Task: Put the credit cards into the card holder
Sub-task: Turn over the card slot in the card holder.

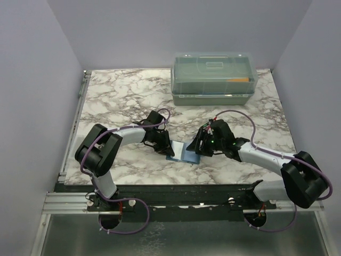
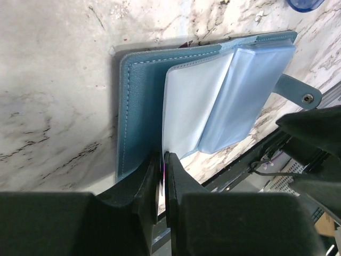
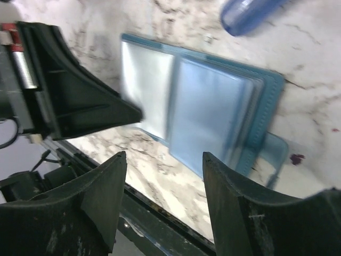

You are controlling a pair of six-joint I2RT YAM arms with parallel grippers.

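The holder (image 1: 184,154) lies open and flat on the marble worktop (image 1: 117,101), between the two claws. Its teal cover faces down and its clear sleeves face up.

One sleeve (image 2: 192,106) is turned out to the holder's left half, whitish and lying apart from the rest. The other sleeves sit in a bluish stack (image 2: 248,90) on the holder's right half. A strap (image 2: 298,93) with a small snap sticks out from the holder's right edge and rests on the worktop.

The left claw (image 2: 162,160) is at the holder's near-left edge. Its fingers are pressed almost together, and they look to be pinching the edge of the turned-out sleeve.

The right claw (image 3: 163,160) hangs over the holder's right side, fingers spread wide and gripping nothing.

A blue object (image 3: 250,13), too blurred to name, lies just beyond the holder. A lidded translucent box (image 1: 213,77) stands well beyond the holder, at the worktop's far edge.
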